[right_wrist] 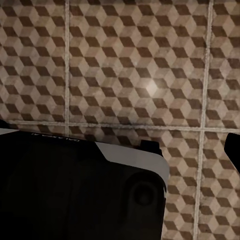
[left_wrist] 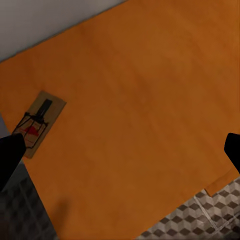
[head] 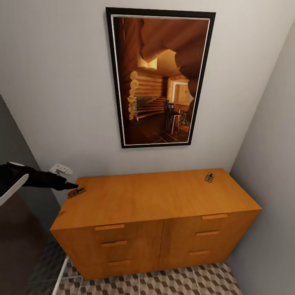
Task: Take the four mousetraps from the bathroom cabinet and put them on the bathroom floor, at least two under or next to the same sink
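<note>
1. Orange-brown cabinet (head: 155,196) top carrying two mousetraps: near mousetrap (head: 76,191) at the left edge toward the back corner, far mousetrap (head: 209,177) near the back right corner.
2. Left gripper (head: 70,185) spread wide, empty, tips just beside the near mousetrap (left_wrist: 39,123), not yet closed on it.
3. Right gripper (right_wrist: 120,145) apart and empty above the bathroom floor (right_wrist: 135,65).
4. Judged early: two traps unmoved, none seen on the tiles, other two unaccounted for.
</note>
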Robot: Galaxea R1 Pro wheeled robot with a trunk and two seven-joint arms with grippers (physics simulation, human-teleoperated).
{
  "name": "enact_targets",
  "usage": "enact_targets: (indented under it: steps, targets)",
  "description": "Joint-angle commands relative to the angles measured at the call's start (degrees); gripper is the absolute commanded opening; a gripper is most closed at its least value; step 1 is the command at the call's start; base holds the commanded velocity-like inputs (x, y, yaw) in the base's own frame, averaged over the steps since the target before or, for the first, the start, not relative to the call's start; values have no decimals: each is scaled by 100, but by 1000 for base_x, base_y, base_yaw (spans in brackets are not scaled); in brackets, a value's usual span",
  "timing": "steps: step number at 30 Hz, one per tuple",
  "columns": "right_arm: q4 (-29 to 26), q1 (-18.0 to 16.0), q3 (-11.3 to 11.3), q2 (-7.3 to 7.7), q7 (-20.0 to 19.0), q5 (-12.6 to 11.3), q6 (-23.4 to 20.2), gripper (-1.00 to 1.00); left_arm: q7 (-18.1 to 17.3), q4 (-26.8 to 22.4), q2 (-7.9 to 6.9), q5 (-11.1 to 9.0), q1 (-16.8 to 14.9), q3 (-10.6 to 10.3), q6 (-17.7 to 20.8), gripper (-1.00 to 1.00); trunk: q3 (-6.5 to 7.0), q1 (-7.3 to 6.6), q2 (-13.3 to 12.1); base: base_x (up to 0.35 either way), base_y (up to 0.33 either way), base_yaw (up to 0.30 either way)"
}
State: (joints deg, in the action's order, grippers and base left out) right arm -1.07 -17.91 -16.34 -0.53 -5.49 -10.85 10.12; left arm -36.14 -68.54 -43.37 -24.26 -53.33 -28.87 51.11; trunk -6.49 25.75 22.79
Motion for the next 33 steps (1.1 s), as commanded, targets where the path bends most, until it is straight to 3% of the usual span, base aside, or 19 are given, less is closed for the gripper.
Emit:
enact_targets:
  steps: [1,33]
  targets:
    - [10,-7,-36,0,-22,-63,25,100,-3,26,-5,-18,-11,-44,-4,100,-13,4,13,0,0,0]
    - [10,-8,-39,-9,-24,-66,19,100,-7,76,-5,-18,-11,-101,-57,100,-13,4,13,11,2,0]
